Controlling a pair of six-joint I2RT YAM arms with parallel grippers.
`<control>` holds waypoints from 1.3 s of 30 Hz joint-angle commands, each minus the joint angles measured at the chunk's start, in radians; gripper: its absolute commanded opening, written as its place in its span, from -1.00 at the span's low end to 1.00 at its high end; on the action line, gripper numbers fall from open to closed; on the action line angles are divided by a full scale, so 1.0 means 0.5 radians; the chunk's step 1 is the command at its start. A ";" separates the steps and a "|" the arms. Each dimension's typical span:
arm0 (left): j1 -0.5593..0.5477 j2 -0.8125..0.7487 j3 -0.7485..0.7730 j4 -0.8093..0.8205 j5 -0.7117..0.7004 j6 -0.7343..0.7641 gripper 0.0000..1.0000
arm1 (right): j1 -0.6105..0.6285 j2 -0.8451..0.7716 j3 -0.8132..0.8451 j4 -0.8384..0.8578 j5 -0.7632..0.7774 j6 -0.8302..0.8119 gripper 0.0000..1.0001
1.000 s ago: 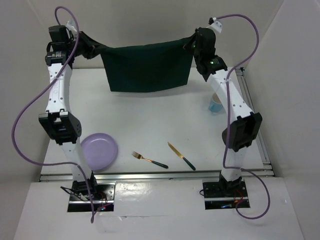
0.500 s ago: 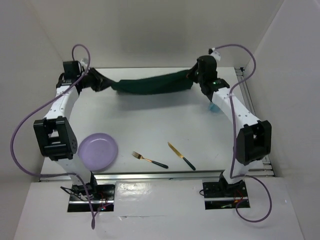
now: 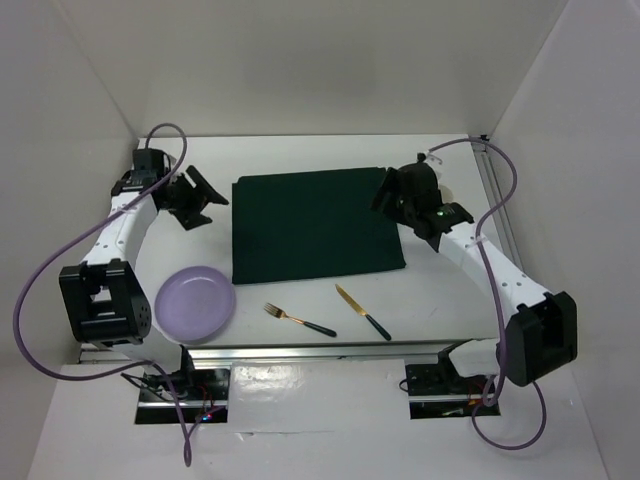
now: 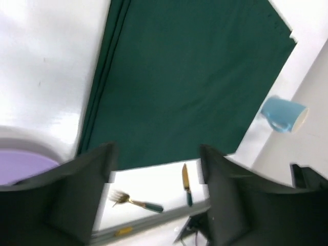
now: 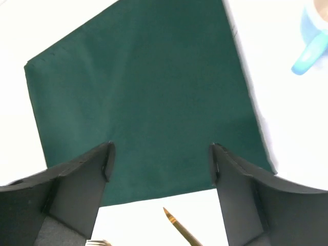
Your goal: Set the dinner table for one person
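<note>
Altogether, one mat (image 3: 315,225), plate (image 3: 196,303), fork (image 3: 298,319), knife (image 3: 362,312), mug (image 4: 283,114).

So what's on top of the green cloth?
Nothing: the green cloth lies bare and flat on the dinner table. The fork, knife and plate sit beside it. Whatever is underneath is hidden.

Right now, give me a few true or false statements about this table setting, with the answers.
1. The dark green rectangular cloth mat lies spread on the white tabletop. True.
2. The round lilac plate sits on the mat. False: it rests on bare table, off the mat's near left corner.
3. The left end effector and right end effector are open and empty. True.
4. The gold fork and gold knife lie on the mat. False: both lie on the table, nearer than the mat.
</note>
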 commanded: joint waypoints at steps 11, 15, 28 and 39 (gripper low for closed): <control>-0.535 0.577 0.503 -0.288 -0.664 0.195 -1.00 | -0.065 0.935 0.763 -0.367 -0.493 -0.460 -1.00; -0.535 0.755 0.503 -0.267 -0.683 0.195 -1.00 | -0.111 1.178 0.809 -0.367 -0.537 -0.418 -1.00; -0.461 1.249 0.858 -0.328 -0.720 0.158 -1.00 | -0.173 1.429 0.606 -0.211 -0.537 -0.283 -1.00; -0.424 1.609 1.358 -0.485 -0.781 0.213 -1.00 | -0.155 1.534 0.563 -0.150 -0.497 -0.138 -1.00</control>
